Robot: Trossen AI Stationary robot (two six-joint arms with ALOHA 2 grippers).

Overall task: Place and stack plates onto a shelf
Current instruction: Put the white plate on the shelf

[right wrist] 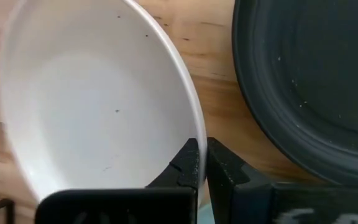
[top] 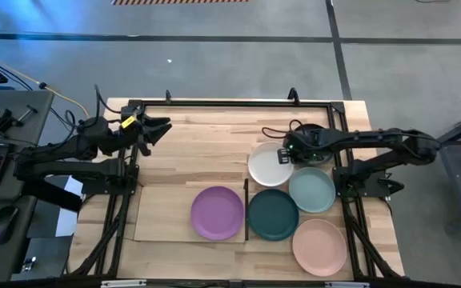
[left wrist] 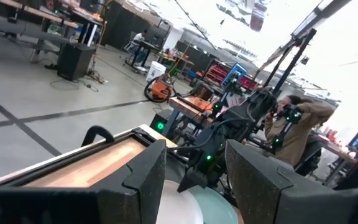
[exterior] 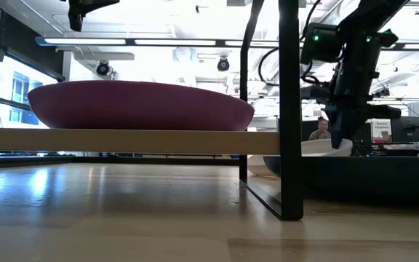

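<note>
The purple plate (top: 217, 212) (exterior: 137, 105) lies on the pale plywood shelf (top: 162, 212) (exterior: 122, 140). The white plate (top: 269, 166) (right wrist: 92, 99), pale mint plate (top: 311, 190), dark teal plate (top: 273, 214) and pink plate (top: 319, 246) sit on the tabletop to the shelf's right. The black plate (right wrist: 316, 81) lies just beyond the white one, mostly hidden under the right arm in the high view. My right gripper (top: 285, 154) (right wrist: 202, 149) (exterior: 337, 142) is shut on the white plate. My left gripper (top: 160, 128) (left wrist: 194, 186) hangs open above the table's far left. My right gripper pinches the white plate's rim (right wrist: 191, 134) on its far right side, the side facing the black plate. One finger (right wrist: 185, 165) is inside the rim and the other (right wrist: 229, 174) outside. The fingers come from above, pointing down. Whether the plate is lifted off the table I cannot tell.
The shelf stands raised on thin black legs (exterior: 289, 109), with a dark strip (top: 246, 210) along its right short edge. A black frame (top: 230, 104) runs along the table's far side. Bare shelf surface lies left of the purple plate. A person (left wrist: 297, 118) sits beyond the table.
</note>
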